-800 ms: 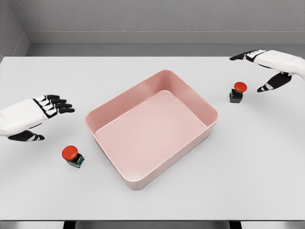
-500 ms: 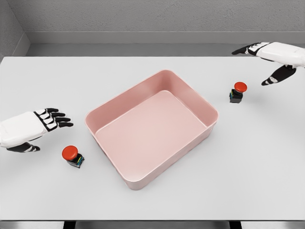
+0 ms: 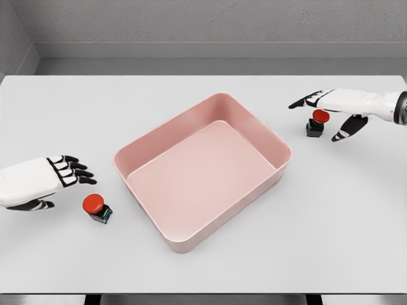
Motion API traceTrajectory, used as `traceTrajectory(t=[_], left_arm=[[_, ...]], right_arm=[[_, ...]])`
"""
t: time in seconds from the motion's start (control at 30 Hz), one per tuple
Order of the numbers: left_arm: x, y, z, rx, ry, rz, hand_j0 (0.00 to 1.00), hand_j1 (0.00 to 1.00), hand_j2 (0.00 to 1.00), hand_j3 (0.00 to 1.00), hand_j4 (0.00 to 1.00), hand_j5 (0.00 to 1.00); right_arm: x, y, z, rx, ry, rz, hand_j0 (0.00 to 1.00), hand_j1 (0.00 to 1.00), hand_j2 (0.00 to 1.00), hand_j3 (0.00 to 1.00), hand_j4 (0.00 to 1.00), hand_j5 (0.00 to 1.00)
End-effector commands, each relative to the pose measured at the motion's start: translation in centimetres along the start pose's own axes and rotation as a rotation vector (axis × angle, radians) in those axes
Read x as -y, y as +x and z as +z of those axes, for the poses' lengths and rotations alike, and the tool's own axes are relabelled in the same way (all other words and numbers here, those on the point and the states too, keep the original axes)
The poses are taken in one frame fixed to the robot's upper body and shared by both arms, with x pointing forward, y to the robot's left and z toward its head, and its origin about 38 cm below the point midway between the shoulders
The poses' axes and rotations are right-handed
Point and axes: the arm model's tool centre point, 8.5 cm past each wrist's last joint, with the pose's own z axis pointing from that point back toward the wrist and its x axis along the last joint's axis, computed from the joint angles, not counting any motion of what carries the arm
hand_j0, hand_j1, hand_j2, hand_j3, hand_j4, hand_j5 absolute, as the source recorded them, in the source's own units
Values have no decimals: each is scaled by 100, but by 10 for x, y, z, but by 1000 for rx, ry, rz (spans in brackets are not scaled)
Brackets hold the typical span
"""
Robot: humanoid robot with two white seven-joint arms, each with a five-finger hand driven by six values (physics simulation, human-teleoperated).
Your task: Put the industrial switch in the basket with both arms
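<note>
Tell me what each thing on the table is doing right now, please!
Pink rectangular plastic basket: upright, nothing inside.
Red-capped industrial switch near the left hand: standing on the white table, untouched.
Red-capped industrial switch near the right hand: standing on the table, partly under the hand; contact unclear.
Left hand: open, holding nothing, beside its switch.
Right hand: open, fingers spread over its switch.
</note>
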Motion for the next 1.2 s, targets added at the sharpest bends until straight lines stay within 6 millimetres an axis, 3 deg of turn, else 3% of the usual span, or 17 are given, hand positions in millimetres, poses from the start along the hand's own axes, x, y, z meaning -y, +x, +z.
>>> traceTrajectory(t=[0.0,0.2,0.47,0.63,1.17], left_arm=[[-3,2,-1,8,8,-1,89,89,89,89,89,89],[0,5,-3,14,11,13,90,90,90,90,90,90],[8,12,-13,31,37,41,90,90,90,90,90,90],[16,18,-17,40,36,64,90,90,90,90,90,90],[23,24,-24,51,57,91,90,90,90,90,90,90]], right_arm=[[-2,1,-7,8,-4,-16,100,100,100,100,100,100],[-3,-4,-7,-7,-3,-27,97,97,97,97,97,97],[-7,-13,-25,-32,8,-55,97,97,97,97,97,97],[-15,-25,-21,-73,22,-76,94,94,94,94,94,94],[-19,-35,-20,-109,32,-86,83,83,83,83,83,83]])
